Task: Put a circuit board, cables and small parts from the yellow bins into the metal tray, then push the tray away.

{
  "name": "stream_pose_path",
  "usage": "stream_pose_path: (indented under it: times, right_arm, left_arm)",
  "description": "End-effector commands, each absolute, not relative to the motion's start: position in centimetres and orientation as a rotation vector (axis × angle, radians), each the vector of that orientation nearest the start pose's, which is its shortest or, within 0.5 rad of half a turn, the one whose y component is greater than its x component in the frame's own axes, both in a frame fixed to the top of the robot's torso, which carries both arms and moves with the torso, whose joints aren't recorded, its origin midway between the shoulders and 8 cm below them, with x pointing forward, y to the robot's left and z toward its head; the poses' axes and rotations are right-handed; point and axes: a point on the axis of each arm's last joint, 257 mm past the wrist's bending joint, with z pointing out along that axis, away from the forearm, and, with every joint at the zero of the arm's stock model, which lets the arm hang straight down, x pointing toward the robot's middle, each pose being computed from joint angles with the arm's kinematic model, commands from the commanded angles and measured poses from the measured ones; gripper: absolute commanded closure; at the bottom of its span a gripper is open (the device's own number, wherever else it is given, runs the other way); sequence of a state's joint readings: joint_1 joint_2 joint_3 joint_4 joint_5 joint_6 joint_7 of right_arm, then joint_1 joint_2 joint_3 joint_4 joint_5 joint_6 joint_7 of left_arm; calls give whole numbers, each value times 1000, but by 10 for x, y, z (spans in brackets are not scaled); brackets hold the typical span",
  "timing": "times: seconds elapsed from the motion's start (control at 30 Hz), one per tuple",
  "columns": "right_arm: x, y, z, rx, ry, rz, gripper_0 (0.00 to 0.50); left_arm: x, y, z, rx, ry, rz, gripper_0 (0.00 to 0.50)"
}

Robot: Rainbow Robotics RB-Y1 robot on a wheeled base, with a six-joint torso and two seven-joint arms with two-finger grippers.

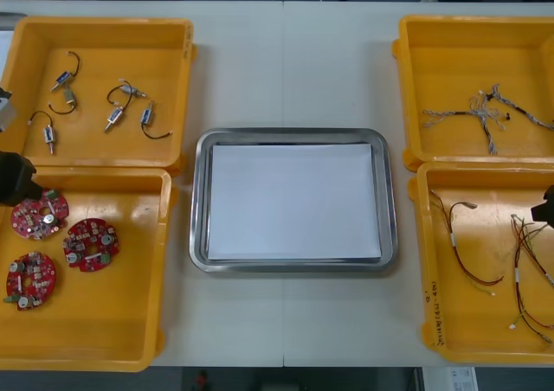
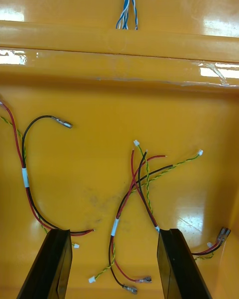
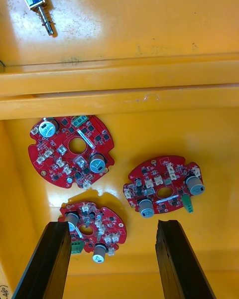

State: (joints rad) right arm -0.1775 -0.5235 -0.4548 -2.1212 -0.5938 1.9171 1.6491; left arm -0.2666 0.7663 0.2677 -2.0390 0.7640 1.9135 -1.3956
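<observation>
Three circuit boards (image 3: 74,152) are lying beneath the left gripper (image 3: 113,224), its fingers standing apart around the nearest. The right gripper (image 2: 112,231), likewise spread, is hovering over red and yellow cables (image 2: 115,225). With the metal tray (image 1: 199,201) lying unfilled, picking is only starting; lowering and closing likely comes next.

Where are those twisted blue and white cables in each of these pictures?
Front view: the twisted blue and white cables lie in the far yellow bin on the robot's right.
Right wrist view: one end shows beyond the bin walls, past the open right gripper.
Left wrist view: aimed at the circuit boards instead.
Shared landmark: those bin walls, side by side.
</observation>
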Motion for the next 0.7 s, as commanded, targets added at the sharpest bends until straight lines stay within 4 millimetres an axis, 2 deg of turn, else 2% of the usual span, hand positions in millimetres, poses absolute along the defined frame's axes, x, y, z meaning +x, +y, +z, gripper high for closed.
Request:
stream_pose_path:
  times: [0.03,0.7]
  right_arm:
    - [382,-410,-185,-19,2630,-98,0]
    - [382,-410,-185,-19,2630,-98,0]
  left_arm:
    - [397,401,-156,-8,2684,116,0]
    - [397,401,-156,-8,2684,116,0]
